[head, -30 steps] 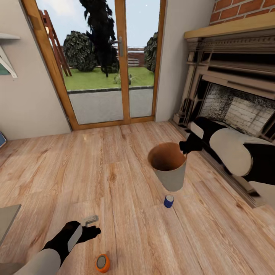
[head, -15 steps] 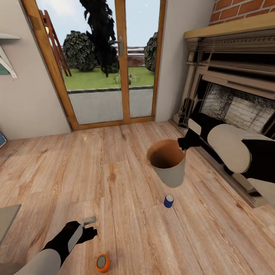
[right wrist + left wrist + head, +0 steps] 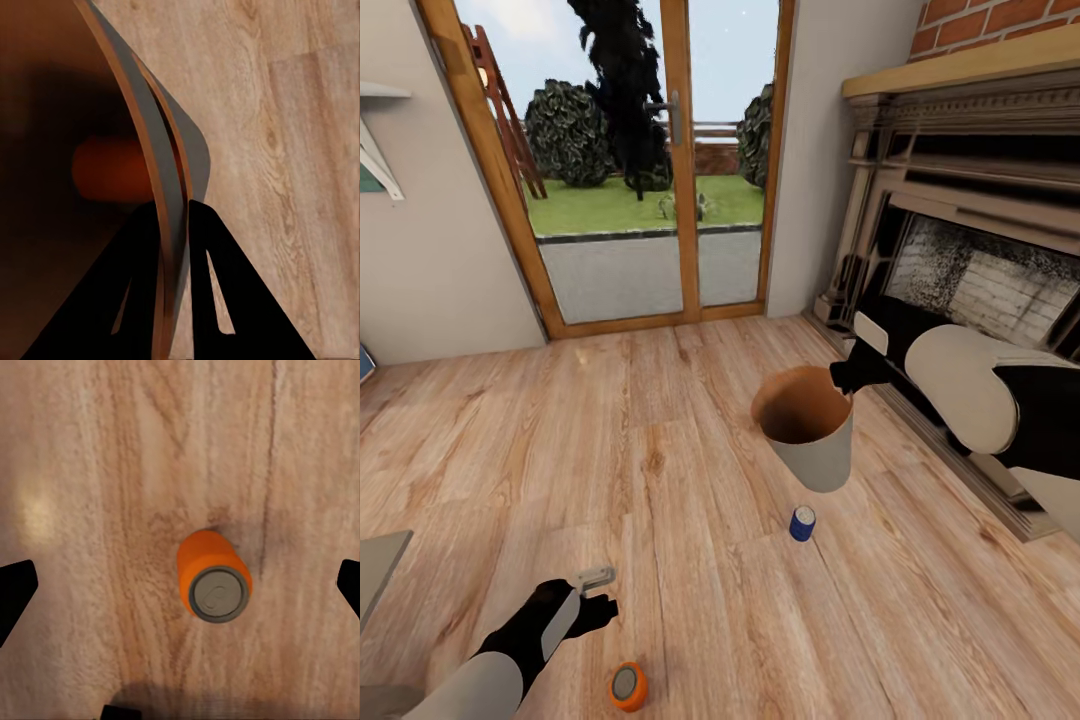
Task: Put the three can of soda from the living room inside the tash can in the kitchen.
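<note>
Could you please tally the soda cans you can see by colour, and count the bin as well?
Orange cans: 2, one standing on the floor, one dimly visible inside the bin
Blue cans: 1, on the floor
Bins: 1, pinched at its rim by the right gripper
Total: 4

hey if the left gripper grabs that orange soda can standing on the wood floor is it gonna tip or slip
The orange cylindrical soda can stands upright on its narrow base, so an off-centre nudge would probably tip it, and once down it would likely roll across the smooth wooden floor. Its curved, smooth wall may slip between the fingers of the open left gripper, so a squeeze centred on the can seems safest.
</note>
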Robot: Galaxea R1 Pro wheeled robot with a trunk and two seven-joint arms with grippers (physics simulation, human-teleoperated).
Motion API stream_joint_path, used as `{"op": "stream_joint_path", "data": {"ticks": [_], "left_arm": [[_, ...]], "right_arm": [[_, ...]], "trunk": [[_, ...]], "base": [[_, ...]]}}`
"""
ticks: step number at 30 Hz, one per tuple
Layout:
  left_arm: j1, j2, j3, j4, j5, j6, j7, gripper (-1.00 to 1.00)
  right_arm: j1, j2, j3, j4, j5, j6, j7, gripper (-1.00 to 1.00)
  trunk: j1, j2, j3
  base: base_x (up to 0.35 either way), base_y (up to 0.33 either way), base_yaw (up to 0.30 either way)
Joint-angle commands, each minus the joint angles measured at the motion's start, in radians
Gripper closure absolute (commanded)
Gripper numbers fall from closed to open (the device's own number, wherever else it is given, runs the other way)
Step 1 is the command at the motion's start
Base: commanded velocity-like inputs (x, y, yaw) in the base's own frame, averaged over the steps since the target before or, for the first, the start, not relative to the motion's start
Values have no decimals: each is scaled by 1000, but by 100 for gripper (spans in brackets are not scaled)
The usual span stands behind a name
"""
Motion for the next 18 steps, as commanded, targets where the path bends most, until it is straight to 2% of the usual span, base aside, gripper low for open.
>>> {"op": "stream_joint_path", "data": {"ticks": [1,7,13,18], "left_arm": [[0,-1,0,0,-1,0,0,-100],[1,-3,-1,1,-3,0,1,-100],[1,-3,-1,2,-3,1,10,-100],[1,-15,-2,2,-2,0,10,-100]], "right_arm": [[-1,0,2,-1,0,0,3,100],[0,6,3,0,0,0,3,100],[0,-2,3,-1,0,0,3,100],[1,3,4,-2,0,0,3,100]], "trunk": [[4,-7,-3],[27,-49,-22],[50,-91,-41],[69,-126,-56]], "base": [[0,0,0],[0,0,0],[0,0,0],[0,0,0]]}}
